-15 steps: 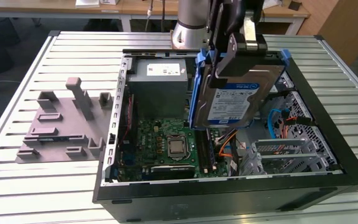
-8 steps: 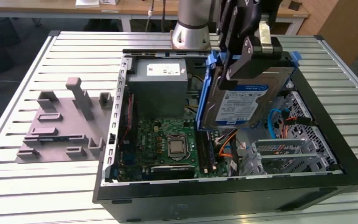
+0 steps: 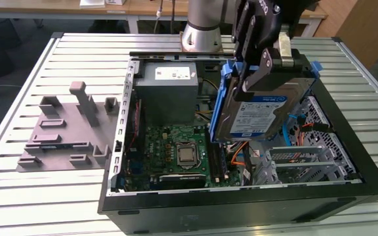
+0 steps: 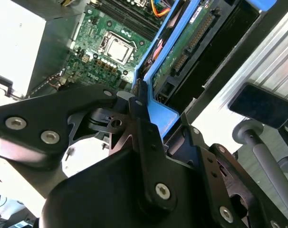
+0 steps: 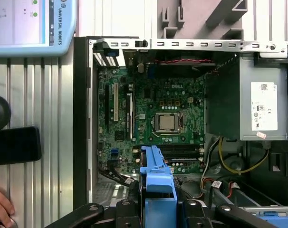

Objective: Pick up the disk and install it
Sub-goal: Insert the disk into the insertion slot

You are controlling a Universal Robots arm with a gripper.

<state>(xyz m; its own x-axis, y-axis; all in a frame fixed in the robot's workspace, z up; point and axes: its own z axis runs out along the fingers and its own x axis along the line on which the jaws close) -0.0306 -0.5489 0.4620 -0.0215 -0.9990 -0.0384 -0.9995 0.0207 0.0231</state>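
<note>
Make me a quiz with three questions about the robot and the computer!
1. Where is the disk? A) in a drawer B) up in the air over the open computer case C) under a blanket
2. What colour is the frame around it? A) red B) yellow C) blue
3. What is the claw doing? A) hanging open, empty B) shut on the disk C) pushing a button

Answers: 1 B, the disk hangs tilted above the motherboard; 2 C, blue plastic edges it; 3 B, the fingers pinch its top.
</note>
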